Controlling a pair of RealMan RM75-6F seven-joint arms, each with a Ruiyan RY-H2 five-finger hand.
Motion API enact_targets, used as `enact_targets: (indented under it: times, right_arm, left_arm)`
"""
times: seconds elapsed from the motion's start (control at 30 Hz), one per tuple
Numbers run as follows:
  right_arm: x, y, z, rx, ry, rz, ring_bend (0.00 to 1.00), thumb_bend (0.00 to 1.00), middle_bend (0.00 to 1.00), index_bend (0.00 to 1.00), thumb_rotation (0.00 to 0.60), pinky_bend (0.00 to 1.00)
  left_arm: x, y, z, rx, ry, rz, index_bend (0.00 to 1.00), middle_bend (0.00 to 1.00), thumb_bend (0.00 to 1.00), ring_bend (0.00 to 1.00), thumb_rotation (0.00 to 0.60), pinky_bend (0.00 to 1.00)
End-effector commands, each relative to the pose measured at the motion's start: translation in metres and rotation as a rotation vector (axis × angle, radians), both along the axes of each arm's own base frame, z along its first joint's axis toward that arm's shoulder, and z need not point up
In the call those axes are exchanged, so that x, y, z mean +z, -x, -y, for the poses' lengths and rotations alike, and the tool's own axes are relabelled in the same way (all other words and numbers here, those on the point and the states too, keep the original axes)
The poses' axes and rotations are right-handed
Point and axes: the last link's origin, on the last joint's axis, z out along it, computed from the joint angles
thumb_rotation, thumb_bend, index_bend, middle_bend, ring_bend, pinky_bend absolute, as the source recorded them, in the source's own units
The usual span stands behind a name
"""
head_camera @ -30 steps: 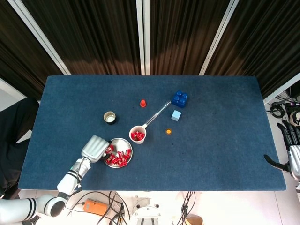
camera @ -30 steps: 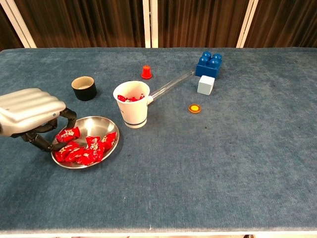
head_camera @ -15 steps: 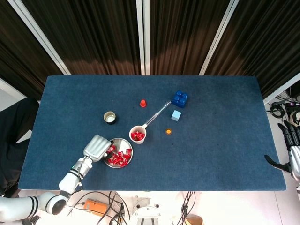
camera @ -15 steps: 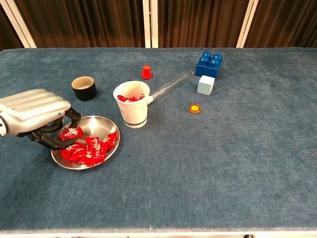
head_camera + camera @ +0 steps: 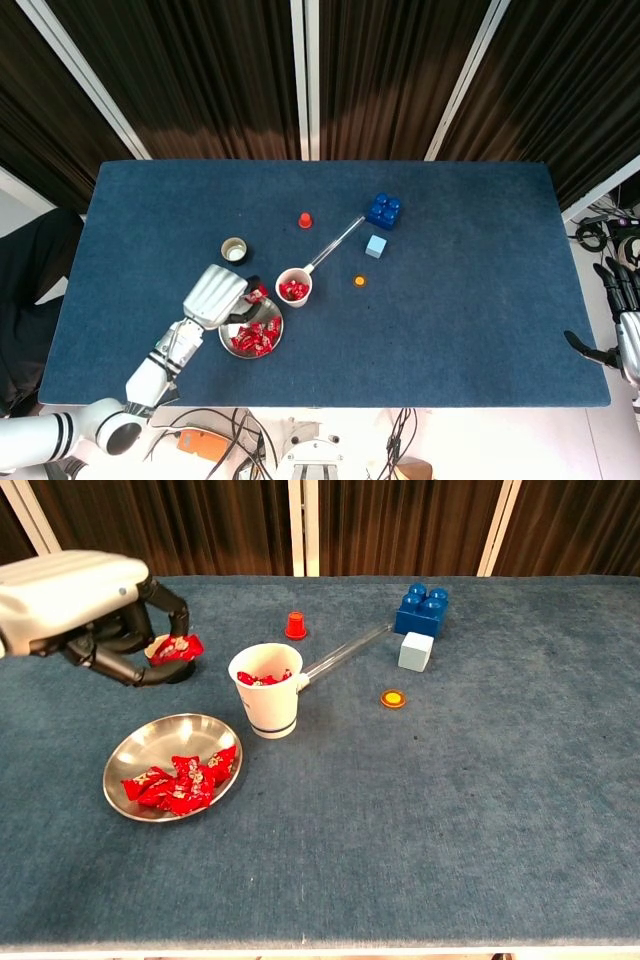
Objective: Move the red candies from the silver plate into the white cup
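Note:
The silver plate (image 5: 270, 345) (image 5: 150, 742) lies near the table's front left and holds several red candies (image 5: 254, 338) (image 5: 182, 782). Just right of it and further back stands the white cup (image 5: 293, 290) (image 5: 267, 708), with red candies (image 5: 262, 678) inside. My left hand (image 5: 215, 295) (image 5: 88, 602) hovers raised above the plate's back left, pinching one red candy (image 5: 257, 294) (image 5: 176, 648) just left of the cup. My right hand (image 5: 625, 340) hangs off the table's right edge, fingers apart and holding nothing.
A small dark cup (image 5: 234, 250) (image 5: 172, 665) sits behind the left hand. Behind the white cup are a red cone (image 5: 305, 220) (image 5: 295, 626), a clear tube (image 5: 335, 243) (image 5: 345, 650), a blue brick (image 5: 384, 210) (image 5: 422, 608), a pale cube (image 5: 375, 246) (image 5: 416, 651) and an orange disc (image 5: 359, 281) (image 5: 394, 698).
My left hand closed on one candy in the plate, then lifted it up and toward the white cup. The right hand has not moved.

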Motion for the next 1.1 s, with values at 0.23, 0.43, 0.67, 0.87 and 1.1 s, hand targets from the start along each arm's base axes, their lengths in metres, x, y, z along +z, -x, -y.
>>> enact_targets:
  times: [0.23,0.43,0.67,0.87,1.1]
  right_arm:
    - [0.001,0.005,0.001,-0.015,0.002,0.007,0.00,0.33,0.03,0.00,0.600,0.00]
    - [0.001,0.009,0.000,-0.026,0.003,0.010,0.00,0.33,0.03,0.00,0.600,0.00]
    - [0.001,0.009,0.000,-0.025,0.000,0.009,0.00,0.33,0.03,0.00,0.600,0.00]
    - [0.003,0.007,0.001,-0.016,0.006,0.009,0.00,0.33,0.03,0.00,0.600,0.00]
    - [0.000,0.006,0.002,-0.009,-0.002,0.012,0.00,0.33,0.03,0.00,0.600,0.00]
  left_arm:
    - [-0.017,-0.050,-0.033,-0.021,0.075,0.024,0.58,0.94,0.35,0.92,0.500,0.86]
    - [-0.031,-0.054,-0.042,0.003,0.085,-0.032,0.52,0.94,0.27,0.92,0.498,0.86]
    - [-0.026,-0.048,-0.037,0.011,0.018,-0.072,0.34,0.94,0.13,0.92,0.505,0.86]
    - [0.005,-0.032,-0.016,0.003,-0.038,0.004,0.33,0.94,0.14,0.92,0.517,0.86]
    - [0.019,0.009,0.016,0.026,-0.035,-0.058,0.33,0.94,0.16,0.92,0.496,0.86]
